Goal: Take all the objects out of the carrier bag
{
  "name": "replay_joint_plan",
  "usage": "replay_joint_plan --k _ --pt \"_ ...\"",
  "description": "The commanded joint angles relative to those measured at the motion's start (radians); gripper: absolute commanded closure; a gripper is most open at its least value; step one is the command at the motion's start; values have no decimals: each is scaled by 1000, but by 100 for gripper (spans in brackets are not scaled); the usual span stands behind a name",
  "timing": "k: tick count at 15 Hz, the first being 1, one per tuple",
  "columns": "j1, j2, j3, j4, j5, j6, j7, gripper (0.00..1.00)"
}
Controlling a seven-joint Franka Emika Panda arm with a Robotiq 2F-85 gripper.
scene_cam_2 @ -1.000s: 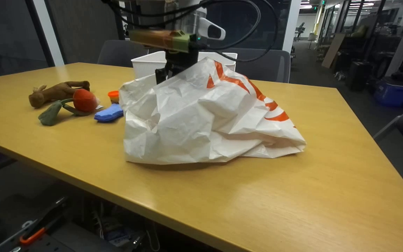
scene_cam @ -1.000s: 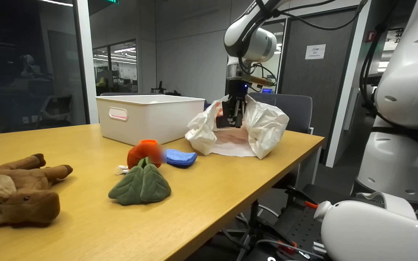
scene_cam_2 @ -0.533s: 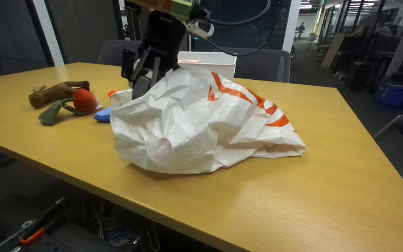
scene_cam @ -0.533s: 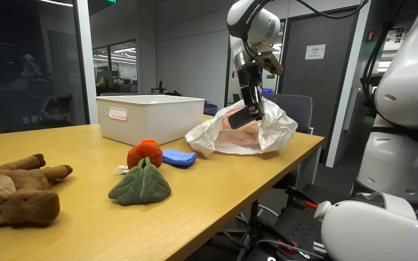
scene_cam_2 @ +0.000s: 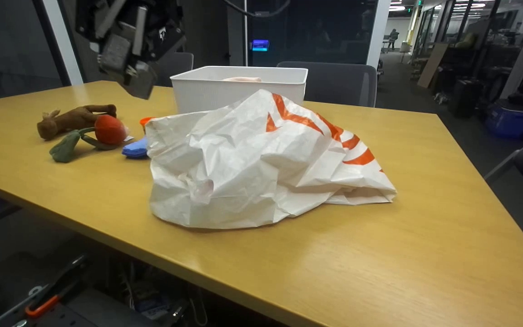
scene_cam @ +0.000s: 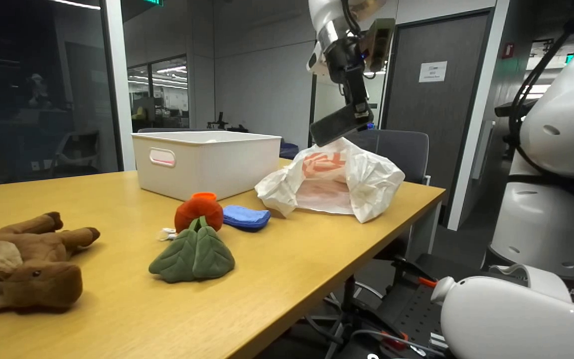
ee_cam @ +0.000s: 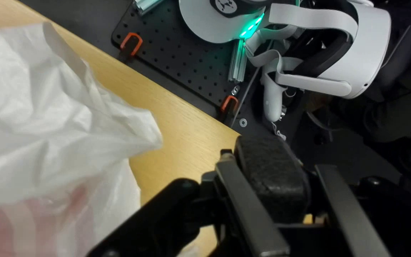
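Note:
The white carrier bag with orange print (scene_cam: pixel 374 182) lies on its side on the table. It also shows in an exterior view (scene_cam_2: pixel 261 168) and at the left of the wrist view (ee_cam: pixel 48 125). Its mouth is open, and its deep inside is hidden. My gripper (scene_cam: pixel 361 112) is shut on a dark felt block (scene_cam: pixel 334 128), held tilted in the air above the bag mouth. The block sits between the fingers in the wrist view (ee_cam: pixel 269 175). On the table lie a brown plush animal (scene_cam: pixel 33 267), a red and green plush flower (scene_cam: pixel 200 214), a blue cloth-like item (scene_cam: pixel 246 217) and an orange-lidded tub (scene_cam: pixel 204 195).
A white bin (scene_cam: pixel 207 167) stands behind the loose items, beside the bag; something pinkish shows in it. A small white item (scene_cam: pixel 168 233) lies by the flower. The table edge (scene_cam: pixel 342 279) runs along the robot's side. Chairs stand around the table.
My gripper has risen out of the bag mouth with the dark block in it and tilted. The bag's mouth shifted and settled back. The loose items have not moved.

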Motion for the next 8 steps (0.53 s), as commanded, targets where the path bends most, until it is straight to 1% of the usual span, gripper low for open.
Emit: replay_joint_plan --k 1,3,4,5,6,7,8 --pt "108 -134 82 -28 73 41 19 92" --pt "172 -149 144 -26 126 129 53 92" --pt "202 -141 179 -27 146 203 78 92" --pt "229 -118 217 -28 167 300 112 92" --pt "251 -99 247 -25 169 386 135 92" --pt "218 -70 320 -12 177 472 152 92" --pt "202 -43 307 -19 134 562 109 92"
